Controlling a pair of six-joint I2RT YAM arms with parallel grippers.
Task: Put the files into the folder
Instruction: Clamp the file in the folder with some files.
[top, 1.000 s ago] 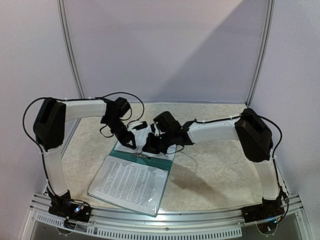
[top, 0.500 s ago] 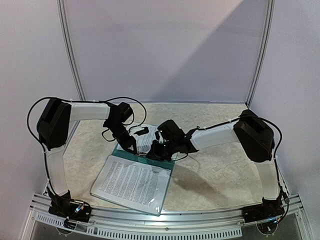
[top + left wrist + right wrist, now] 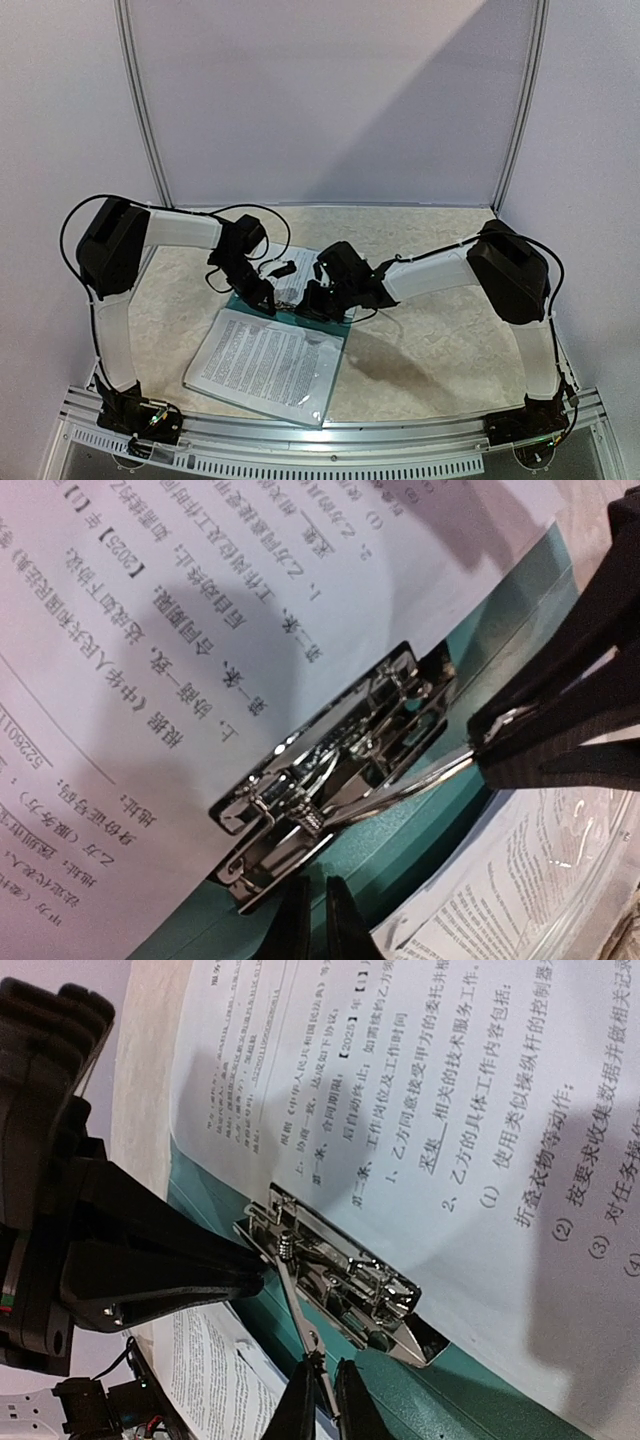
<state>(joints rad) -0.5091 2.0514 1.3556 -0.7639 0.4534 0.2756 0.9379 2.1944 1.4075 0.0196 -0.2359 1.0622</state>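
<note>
A lab test booth: bare white panels [image 3: 330, 100] and aluminium rail [image 3: 400, 436].

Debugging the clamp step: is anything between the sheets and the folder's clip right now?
Nothing visible. The sheets already lie on the folder, their edge meeting the silver clip. The right gripper pinches its lever; the left gripper sits at its end. Can't tell if it's under the clamp.

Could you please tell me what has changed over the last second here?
The left end effector and right end effector came down onto the clip, the right one pinching its wire lever. The folder slid slightly rightward. The papers remain on it.
</note>
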